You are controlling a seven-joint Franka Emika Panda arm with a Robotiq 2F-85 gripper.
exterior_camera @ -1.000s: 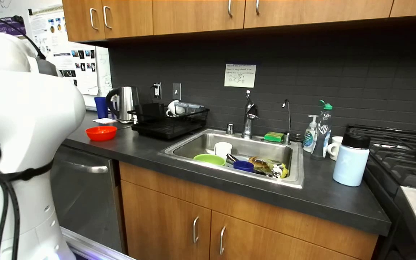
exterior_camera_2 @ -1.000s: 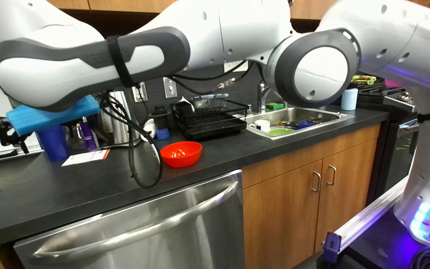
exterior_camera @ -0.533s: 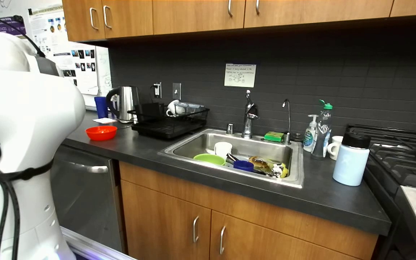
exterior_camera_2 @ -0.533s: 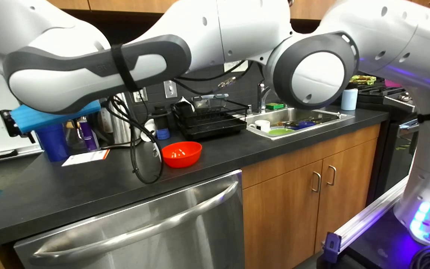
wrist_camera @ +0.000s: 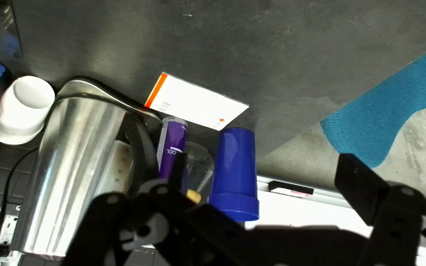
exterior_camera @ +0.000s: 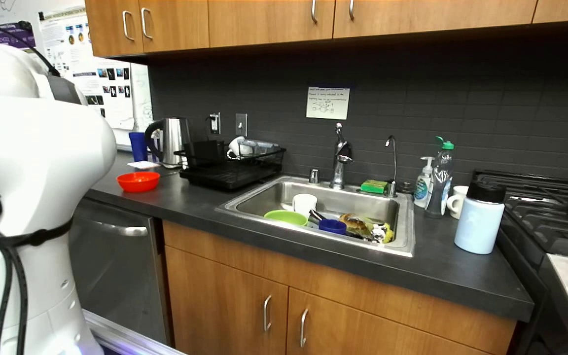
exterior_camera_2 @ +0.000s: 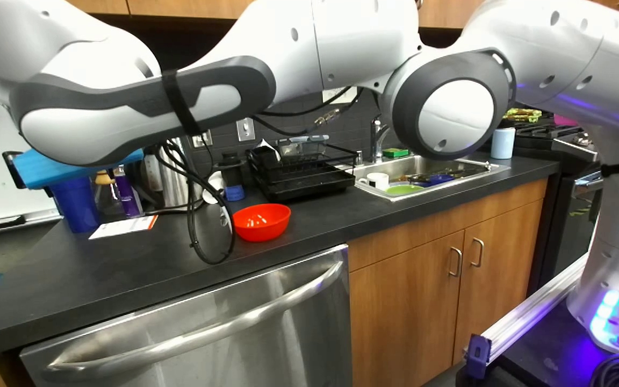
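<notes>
Wrist view, left to right: a white cup (wrist_camera: pixel 20 111), then the kettle (wrist_camera: pixel 81 155), steel body, its dark handle toward a purple bottle (wrist_camera: pixel 173 144). One dark finger (wrist_camera: pixel 178 171) covers part of that bottle; a clear vessel (wrist_camera: pixel 199 164) shows just right of it, partly hidden. Higher in the view, a white card (wrist_camera: pixel 198 101) with an orange band lies flat on the counter (wrist_camera: pixel 290 55). The blue cup (wrist_camera: pixel 235 166) stands just beside the card's right end — in view it falls between the fingers of the gripper (wrist_camera: pixel 263 164), which are spread wide. Finger contact with the cup: cannot tell. Farther right, a marker (wrist_camera: pixel 290 187) rests at the edge of the whiteboard (wrist_camera: pixel 290 211), then teal fabric (wrist_camera: pixel 390 99).

In an exterior view the arm (exterior_camera_2: pixel 299 59) reaches over the counter, gripper mostly hidden. Left to right past it: red bowl (exterior_camera: pixel 138 182), rack (exterior_camera: pixel 232 170), sink (exterior_camera: pixel 353 203) — green bowl (exterior_camera: pixel 286 217), white mug (exterior_camera: pixel 304 203), blue bowl (exterior_camera: pixel 332 226) inside.
</notes>
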